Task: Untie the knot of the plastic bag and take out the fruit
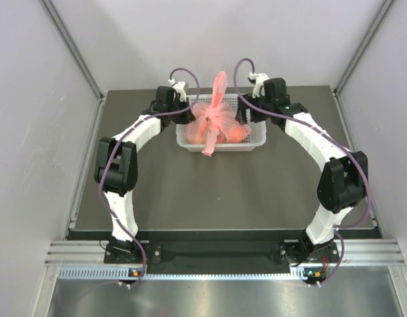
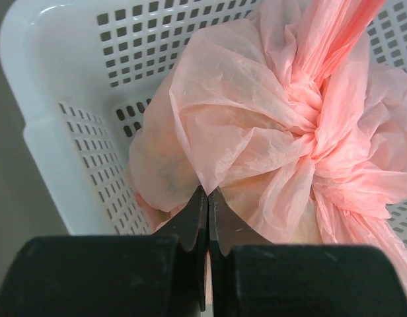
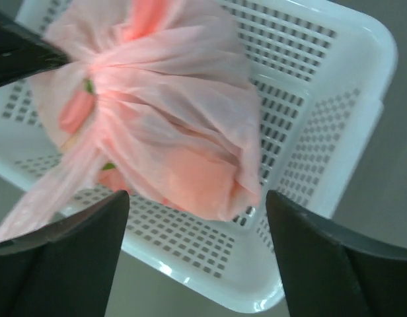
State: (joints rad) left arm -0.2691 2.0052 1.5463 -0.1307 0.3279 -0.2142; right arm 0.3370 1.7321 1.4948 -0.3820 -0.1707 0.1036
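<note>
The left gripper (image 2: 207, 198) is clamped on a fold of the bag (image 2: 223, 99); the knot (image 2: 309, 125) sits just ahead of its tips and to their right. The bag lies in the basket (image 2: 78, 99), and fruit (image 3: 193, 175) shows orange through the film. The knot's tails run front to back between the two grippers. The right gripper (image 3: 195, 201) hangs spread and empty over the bag's far flank, with the knot ahead and to its left, so it looks the freer one to work the tie.
</note>
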